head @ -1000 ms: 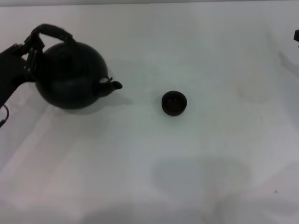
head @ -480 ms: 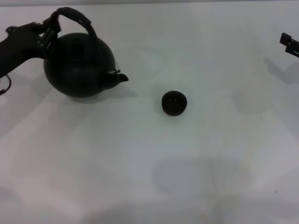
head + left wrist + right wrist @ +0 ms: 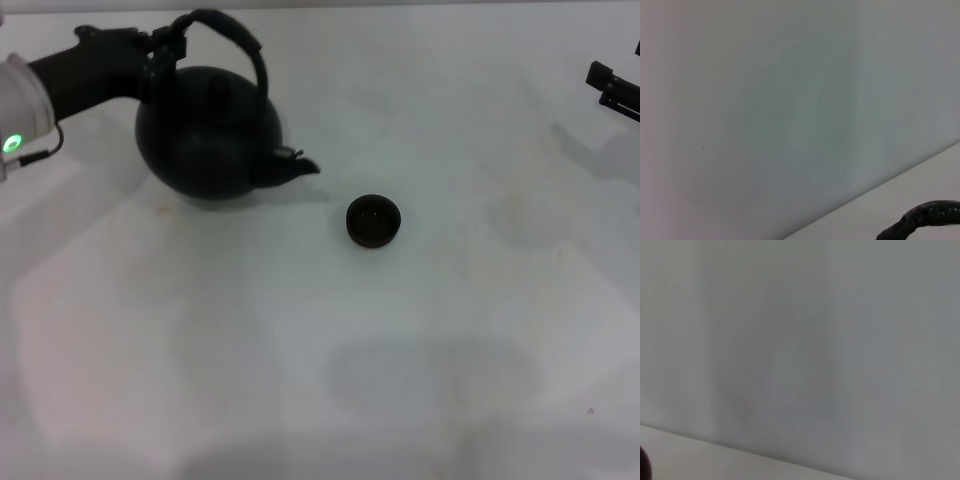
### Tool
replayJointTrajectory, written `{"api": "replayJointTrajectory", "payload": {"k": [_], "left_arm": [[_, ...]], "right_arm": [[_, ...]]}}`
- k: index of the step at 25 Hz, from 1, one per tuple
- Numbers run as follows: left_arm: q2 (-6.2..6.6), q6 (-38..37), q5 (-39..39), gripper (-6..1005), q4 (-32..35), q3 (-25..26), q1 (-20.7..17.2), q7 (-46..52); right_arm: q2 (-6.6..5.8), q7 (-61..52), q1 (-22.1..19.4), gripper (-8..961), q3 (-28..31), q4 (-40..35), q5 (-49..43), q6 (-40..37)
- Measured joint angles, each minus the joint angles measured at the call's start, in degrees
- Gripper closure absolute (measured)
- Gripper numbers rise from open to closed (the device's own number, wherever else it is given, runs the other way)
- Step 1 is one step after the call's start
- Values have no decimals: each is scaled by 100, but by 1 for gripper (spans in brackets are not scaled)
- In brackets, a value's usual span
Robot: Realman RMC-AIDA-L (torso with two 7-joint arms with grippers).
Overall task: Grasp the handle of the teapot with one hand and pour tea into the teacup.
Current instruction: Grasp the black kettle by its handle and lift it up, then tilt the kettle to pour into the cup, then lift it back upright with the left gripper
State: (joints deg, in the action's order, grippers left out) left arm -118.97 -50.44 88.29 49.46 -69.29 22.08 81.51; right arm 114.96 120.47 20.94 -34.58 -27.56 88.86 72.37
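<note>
Two dark things are sitting on your white table (image 3: 420,380), so going big to small: the teapot (image 3: 208,135) is hanging at the far left in the head view, round black matte body, spout (image 3: 298,167) pointing toward the middle. I'm judging it as lifted, since the bail is up and a shadow is showing under the belly, but I can't swear the base is clear of the surface.

Your left gripper (image 3: 160,52) is clenching the handle (image 3: 232,42) at its left end, where the arch is coming down toward the body. That's an off-centre hold, so the pot is probably wanting to swing under the grip. It's looking heavy and stiff, likely cast iron, more so with tea inside. The wrapped bail is giving you decent friction, and that's the only sensible place to grab; the body is too wide and smooth. The left wrist view is catching only a short piece of the handle (image 3: 927,220) against the table top.

Your right gripper (image 3: 612,85) is parking at the far right edge, well apart from everything; whether it's open or closed, I can't tell.

The teacup (image 3: 373,220) is standing upright near the centre, near the spout but not under it. It's looking tiny and light, easy to knock, so you're needing a slow tilt once the spout is over it.
</note>
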Motion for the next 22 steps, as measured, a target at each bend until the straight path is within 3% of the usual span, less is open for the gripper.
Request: {"api": "replayJointTrajectory", "payload": {"k": [6,13,22], "left_arm": [[-8,392,968,872,882,-504,-10,1138],[0,457,1584,876,1161,-601,167,1681],[-14,501,2808,883,1603,-1166,304,2574]], "right_arm": [[6,76,-45,108,29,149,134,114],[-1,147,-148,109,41,238,481,388],[4,151,-193,109,48,290,602,454]]}}
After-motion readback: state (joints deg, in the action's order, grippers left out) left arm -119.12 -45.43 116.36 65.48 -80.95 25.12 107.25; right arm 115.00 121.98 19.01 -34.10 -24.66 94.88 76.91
